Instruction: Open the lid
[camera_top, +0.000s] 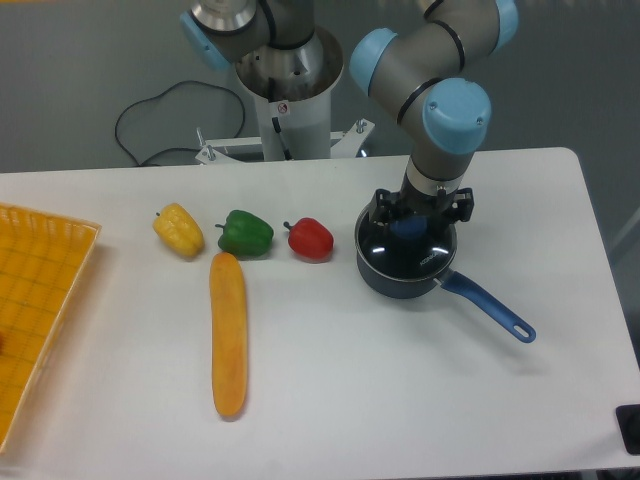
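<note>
White tabletop (560, 200), round glass lid (400, 252) on saucepan (415, 280), pincer (408, 228) around blue knob (grip unclear)

A single fixed camera looked down from the front of the white table (400, 400), facing the robot's base column (290, 90) at the far edge. It stood at middle range from that column, taking in nearly the whole tabletop and grey floor beyond.

My white tabletop (350, 380) carries three peppers (246, 232), a long orange vegetable (228, 333), a yellow basket (35, 310) and the saucepan (405, 265).
</note>
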